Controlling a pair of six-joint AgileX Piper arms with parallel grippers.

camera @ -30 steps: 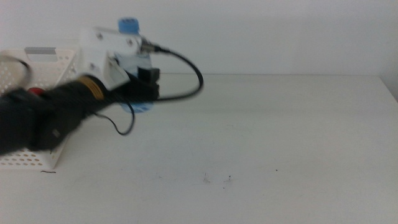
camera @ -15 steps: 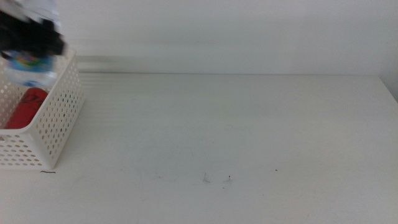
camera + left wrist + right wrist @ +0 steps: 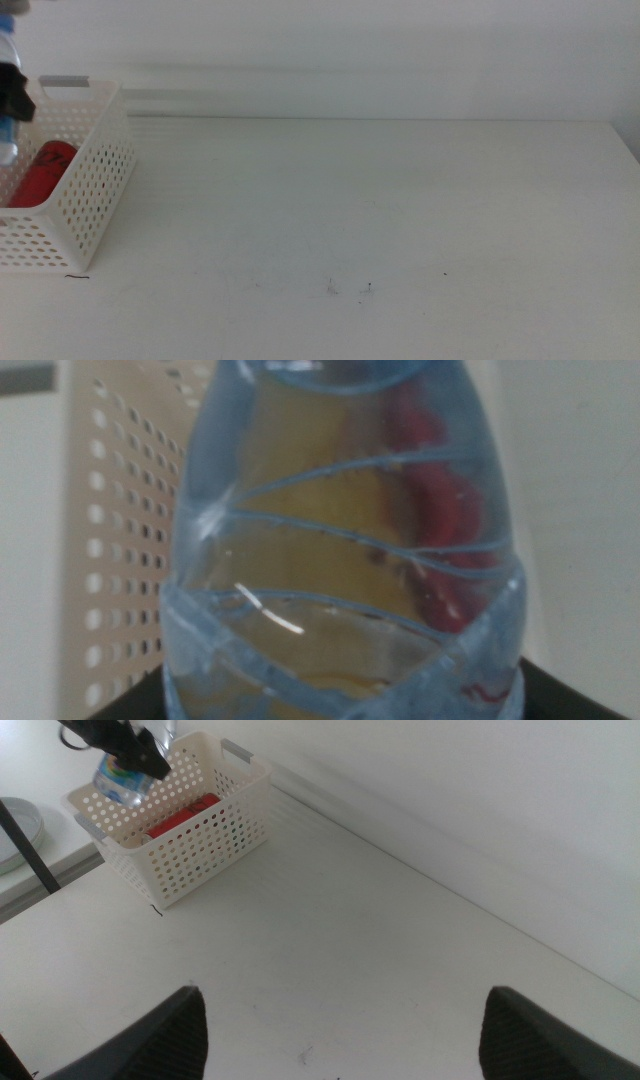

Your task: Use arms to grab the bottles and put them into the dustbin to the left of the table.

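The left arm's black gripper (image 3: 118, 742) hung over the white perforated plastic basket (image 3: 92, 190) at the table's left end, its fingers clamped on the small clear water bottle (image 3: 345, 550) — the bottle sat above the basket's open top, not yet inside. A slim red soda can (image 3: 42, 171) lay in the basket. The right gripper (image 3: 340, 1030) waited well apart over the wide white tabletop (image 3: 400, 220) — its dark jaws spread wide, holding nothing.
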